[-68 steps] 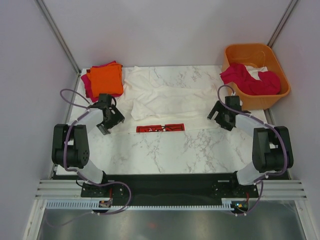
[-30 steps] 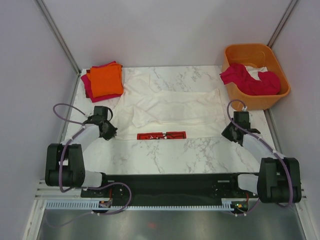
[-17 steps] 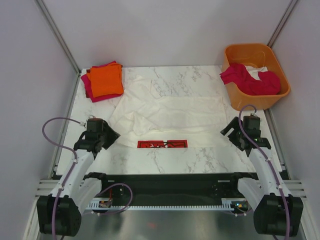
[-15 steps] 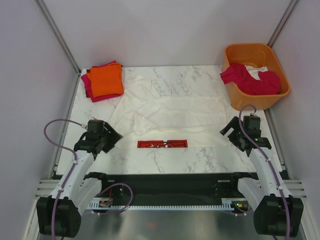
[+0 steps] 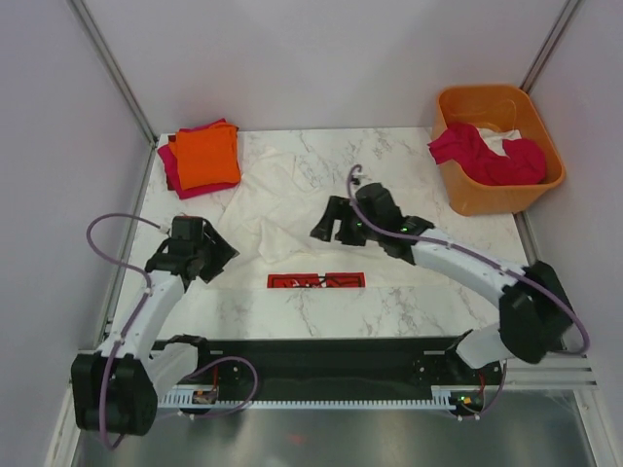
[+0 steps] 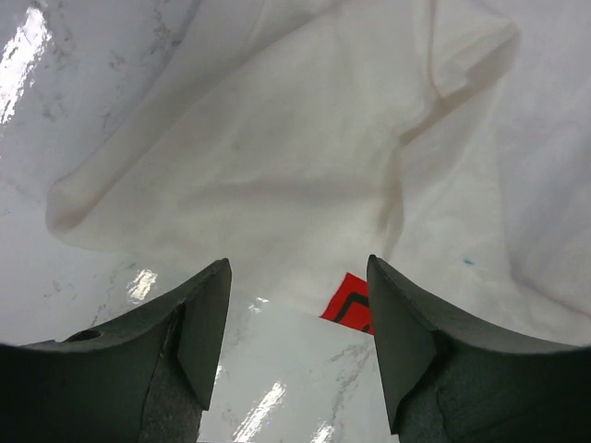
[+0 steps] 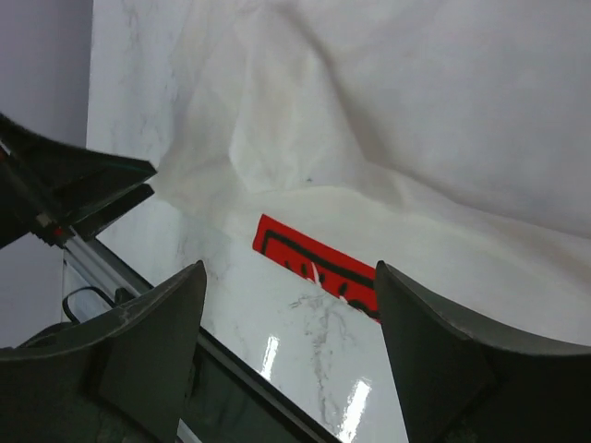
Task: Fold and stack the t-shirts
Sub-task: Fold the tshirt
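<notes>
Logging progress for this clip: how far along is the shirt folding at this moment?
Done: an orange t-shirt lies folded on a magenta-red t-shirt at the far left corner. In hand: the white t-shirt is spread out, rumpled and unfolded; the left pincer and right pincer are open by it, gripping nothing. Left: the shirts in the orange tub.

My left hand (image 5: 212,255) hovers, fingers (image 6: 199,332) spread wide and empty, wrist pitched downward. My right arm (image 5: 458,258) stretches leftward across my front, and my right hand (image 5: 328,226) gapes open too, gripping nothing.
</notes>
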